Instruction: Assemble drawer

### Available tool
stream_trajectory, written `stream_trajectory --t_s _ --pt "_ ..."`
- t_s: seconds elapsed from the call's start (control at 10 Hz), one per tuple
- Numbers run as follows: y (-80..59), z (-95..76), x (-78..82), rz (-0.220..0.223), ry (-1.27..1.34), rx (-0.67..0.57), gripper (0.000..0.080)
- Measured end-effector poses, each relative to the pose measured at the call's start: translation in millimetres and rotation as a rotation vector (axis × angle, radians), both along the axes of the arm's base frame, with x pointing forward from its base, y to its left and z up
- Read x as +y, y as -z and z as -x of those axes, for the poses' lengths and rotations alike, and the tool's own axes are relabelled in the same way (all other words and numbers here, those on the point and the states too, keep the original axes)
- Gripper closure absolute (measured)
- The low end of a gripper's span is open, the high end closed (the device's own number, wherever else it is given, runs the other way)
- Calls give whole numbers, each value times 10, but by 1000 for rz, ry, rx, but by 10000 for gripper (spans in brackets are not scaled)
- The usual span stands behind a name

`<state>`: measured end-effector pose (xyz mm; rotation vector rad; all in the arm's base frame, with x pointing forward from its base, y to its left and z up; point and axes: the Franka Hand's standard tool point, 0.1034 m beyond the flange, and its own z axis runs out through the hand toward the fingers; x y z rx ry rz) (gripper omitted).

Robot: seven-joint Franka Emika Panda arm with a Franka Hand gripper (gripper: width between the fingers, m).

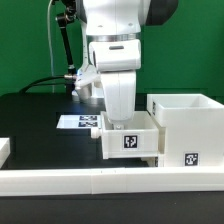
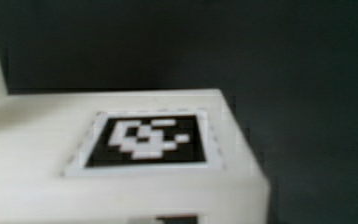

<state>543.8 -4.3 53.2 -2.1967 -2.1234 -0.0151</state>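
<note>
**Arm low over the drawer at the table's front edge**

The black table (image 1: 40, 125) carries everything. At its near edge runs a long white rail (image 1: 60, 181). On the exterior view's right stands the tall white box (image 1: 187, 128), open at the top, with one tag low on its front. In its side sits the drawer (image 1: 131, 139), a low white tray-box with a tag on its facing side, close behind the rail. Behind the drawer, flat on the table, lies the marker board (image 1: 80, 122).

The arm's white wrist comes straight down over the drawer and hides its inside. The pincer (image 1: 121, 124) sits at or within the drawer's rim; its fingertips are covered, so I cannot tell whether it is spread, closed or gripping a wall.

The drawer looks like stiff, thin-walled plastic, probably light and smooth. It should slide readily on the table and could slip or tip if pinched near a corner. A grip across one upright wall, near the wall's middle, seems the safest hold.

The exterior view gives the layout: drawer in the box's side, rail in front. The wrist view shows none of that; it gives a blurred close look at a white surface bearing a tag (image 2: 149, 140), likely the drawer (image 2: 211, 110), against dark table.
</note>
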Motion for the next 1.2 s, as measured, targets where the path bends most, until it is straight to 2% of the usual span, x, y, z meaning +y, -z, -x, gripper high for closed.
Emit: stream_trajectory --t_s 0.8,1.2 --pt "-3 11 -9 6 9 1 758" --pt "-51 -22 60 6 -4 -5 758"
